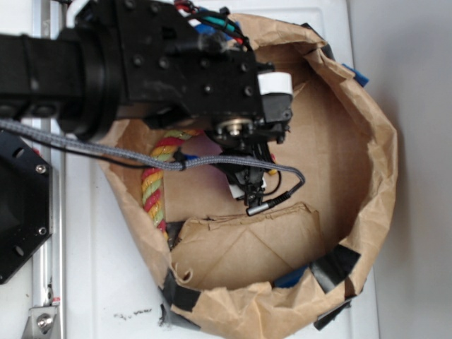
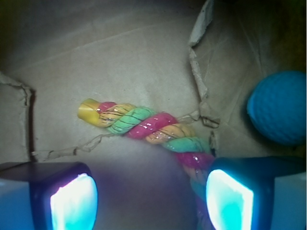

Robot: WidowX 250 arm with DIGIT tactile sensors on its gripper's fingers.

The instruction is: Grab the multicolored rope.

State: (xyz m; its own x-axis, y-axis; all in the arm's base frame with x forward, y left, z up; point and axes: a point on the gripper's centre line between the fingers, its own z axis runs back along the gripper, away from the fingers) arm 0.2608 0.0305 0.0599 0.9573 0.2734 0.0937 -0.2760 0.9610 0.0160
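The multicolored rope (image 2: 153, 125) is a thick twist of red, yellow and green strands lying on the brown paper floor. In the wrist view it runs from a yellow end at centre left down to the right, passing just inside the right finger pad (image 2: 228, 199). In the exterior view the rope (image 1: 154, 185) curves along the left wall of the paper enclosure, partly hidden under the arm. My gripper (image 2: 151, 201) is open, its two pads wide apart, with only bare paper in the middle of the gap. In the exterior view the gripper (image 1: 248, 185) hangs over the enclosure floor.
A low wall of crumpled brown paper (image 1: 374, 162) with black tape rings the workspace. A teal-blue ball (image 2: 279, 108) lies to the right of the rope. A grey braided cable (image 1: 106, 147) crosses over the rope. A torn paper flap (image 1: 247, 240) lies near the front.
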